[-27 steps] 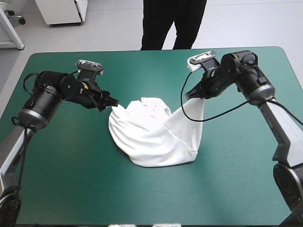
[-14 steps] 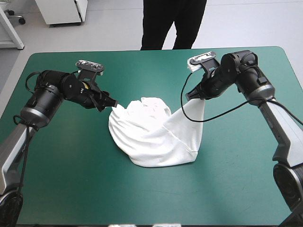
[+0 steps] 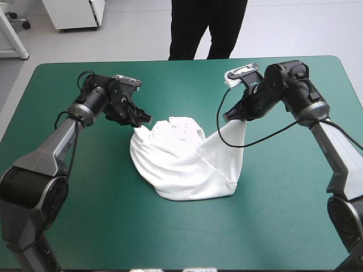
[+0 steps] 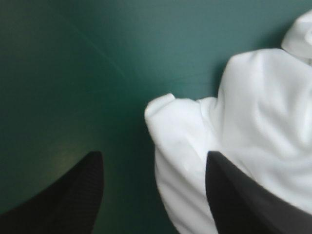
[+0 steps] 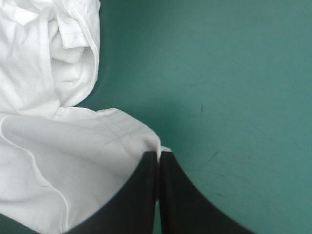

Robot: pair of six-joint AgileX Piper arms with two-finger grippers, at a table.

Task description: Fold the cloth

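**Item 1: T-shirt** (image 3: 181, 164). White, a crumpled heap at the middle of the table (image 3: 170, 61). Its rounded near fold lies flat on the teal-green cover (image 3: 113, 221). You find it lying as it did in the earlier pictures, and no fold has shifted. On the right, one corner is drawn up off the cover in a taut sheet.

**Item 2: left gripper** (image 3: 144, 119). It sits at the heap's far-left edge, low over the cover. This is your one change. The arm behind it has swung, and its elbow is now toward the table's near-left corner. The forearm reaches up along the left side, where earlier the arm lay lower and farther out to the left. The tips sit slightly farther on. In the left wrist view the left gripper (image 4: 155, 155) shows its black fingers standing well apart. A white lobe of the T-shirt (image 4: 263, 112) lies between them, close against one of the two. You cannot tell whether the cloth touches that finger.

**Item 3: right gripper** (image 3: 228, 116). It is raised beyond the heap's right side, in the same place as earlier. In the right wrist view the right gripper (image 5: 158, 155) has its fingers closed to a point. They are clamped on a hemmed corner of the T-shirt (image 5: 44, 146), and the cloth runs from them down to the heap.

**Item 4: surface.** The cover is matte and teal-green, with rounded far corners. Faint scuff marks show ahead of the right gripper.
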